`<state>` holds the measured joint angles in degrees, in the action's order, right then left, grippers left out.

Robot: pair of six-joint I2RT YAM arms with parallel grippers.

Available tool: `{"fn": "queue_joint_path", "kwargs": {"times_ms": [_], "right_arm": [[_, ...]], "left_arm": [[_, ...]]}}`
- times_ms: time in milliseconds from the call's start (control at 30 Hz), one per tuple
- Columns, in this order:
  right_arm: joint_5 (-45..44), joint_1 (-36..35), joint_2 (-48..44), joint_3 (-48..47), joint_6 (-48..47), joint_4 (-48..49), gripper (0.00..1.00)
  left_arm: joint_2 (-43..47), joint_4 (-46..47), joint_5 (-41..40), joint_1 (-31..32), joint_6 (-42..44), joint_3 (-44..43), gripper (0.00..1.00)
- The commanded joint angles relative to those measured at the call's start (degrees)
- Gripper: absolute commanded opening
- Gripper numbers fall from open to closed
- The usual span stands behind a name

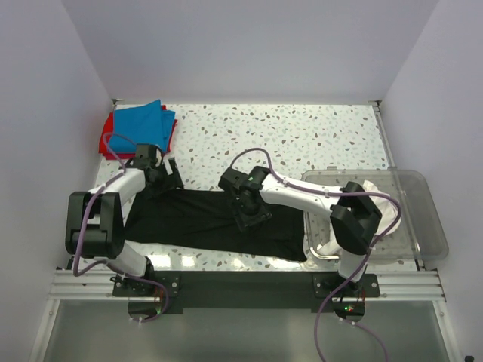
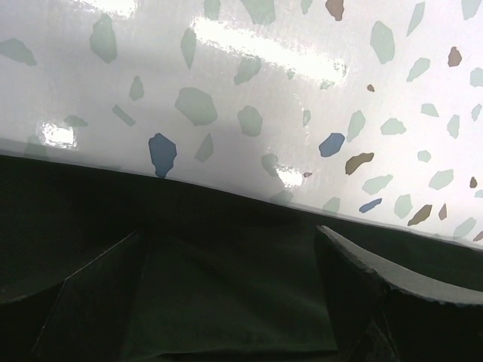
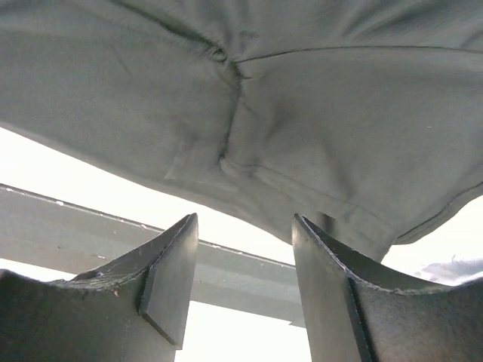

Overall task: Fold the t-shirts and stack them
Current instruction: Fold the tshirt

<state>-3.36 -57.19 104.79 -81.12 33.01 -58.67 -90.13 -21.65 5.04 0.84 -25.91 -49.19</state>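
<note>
A black t-shirt [image 1: 196, 219] lies spread flat along the near side of the table. My left gripper [image 1: 162, 179] is low over its far left corner, jaws wide apart, and in the left wrist view the black cloth [image 2: 226, 249] lies under and between the fingers [image 2: 362, 294]. My right gripper [image 1: 253, 215] is over the middle of the shirt. Its jaws stand apart with nothing between the fingers [image 3: 170, 279], and the cloth [image 3: 302, 113] is just beyond the tips. A folded blue t-shirt [image 1: 147, 124] rests on a red t-shirt [image 1: 108, 136] at the far left corner.
A clear plastic bin [image 1: 423, 226] at the right edge holds white cloth [image 1: 377, 192]. The speckled tabletop [image 1: 302, 136] stretches behind the black shirt. White walls close in the left, right and back sides.
</note>
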Motion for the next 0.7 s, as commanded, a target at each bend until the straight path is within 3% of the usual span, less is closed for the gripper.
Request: {"fn": "queue_joint_path", "kwargs": {"times_ms": [0,300,667], "right_arm": [[-2.36,2.51,-2.75,-1.41,1.88,-1.09,0.56],[-0.6,13.5,-5.31,2.2,1.18,6.9,0.61],[1.51,16.4,2.34,3.51,1.53,13.32,0.63]], "left_arm": [[0.12,-0.32,0.94,0.39,0.34,3.4,0.96],[5.22,0.64,1.91,6.35,4.9,1.82,0.96],[4.87,5.73,6.39,15.5,5.44,9.37,0.96]]}}
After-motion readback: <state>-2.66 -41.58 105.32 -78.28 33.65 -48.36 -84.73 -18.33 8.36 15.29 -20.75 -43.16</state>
